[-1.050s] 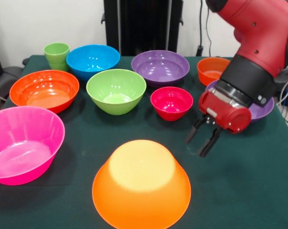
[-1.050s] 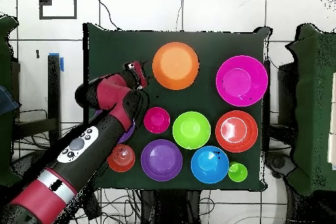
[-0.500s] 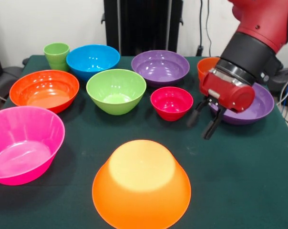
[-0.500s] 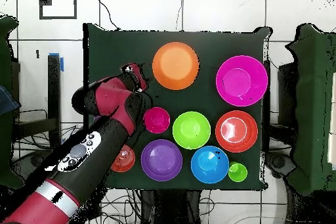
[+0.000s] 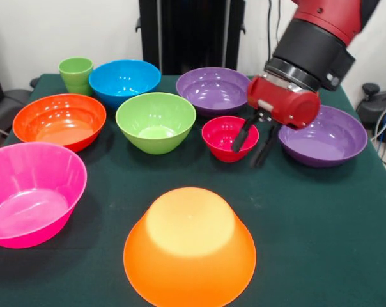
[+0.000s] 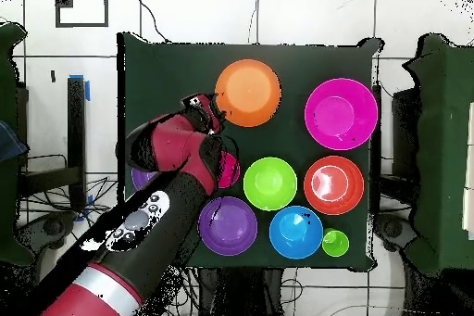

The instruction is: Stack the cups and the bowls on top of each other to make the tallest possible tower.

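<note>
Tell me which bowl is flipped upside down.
The large orange bowl at the table's front edge: it rests rim-down, base up. Every other bowl sits open side up.

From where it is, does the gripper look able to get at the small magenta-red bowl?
Probably yes. The open gripper hangs just beside the small magenta-red bowl, which sits upright and empty with nothing over it; the green bowl stands apart.

The upturned bowl [image 5: 190,249] sits nearest on the surface [image 5: 321,243], alone. Behind it the other bowls [image 5: 156,121] stand upright, separate, with the cup [image 5: 76,74] at the far-left corner.
</note>
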You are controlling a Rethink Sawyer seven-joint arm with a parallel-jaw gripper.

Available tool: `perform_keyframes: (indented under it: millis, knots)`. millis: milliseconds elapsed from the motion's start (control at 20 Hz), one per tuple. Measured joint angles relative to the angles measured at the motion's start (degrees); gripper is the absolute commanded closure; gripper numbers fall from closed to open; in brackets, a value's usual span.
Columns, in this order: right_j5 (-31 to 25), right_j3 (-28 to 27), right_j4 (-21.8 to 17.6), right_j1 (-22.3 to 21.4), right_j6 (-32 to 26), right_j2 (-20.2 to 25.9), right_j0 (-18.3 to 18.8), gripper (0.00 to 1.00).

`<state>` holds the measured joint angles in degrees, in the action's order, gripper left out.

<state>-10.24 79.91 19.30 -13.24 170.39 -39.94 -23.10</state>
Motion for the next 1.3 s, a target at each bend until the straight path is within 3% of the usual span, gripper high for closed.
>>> perform_keyframes:
  millis: [650,1300]
  knots:
    - [3.7,6.7,-15.7,-8.5,0.0,9.8,8.9,0.00]
    - [4.0,10.4,-26.9,-10.8,0.0,17.9,15.2,0.00]
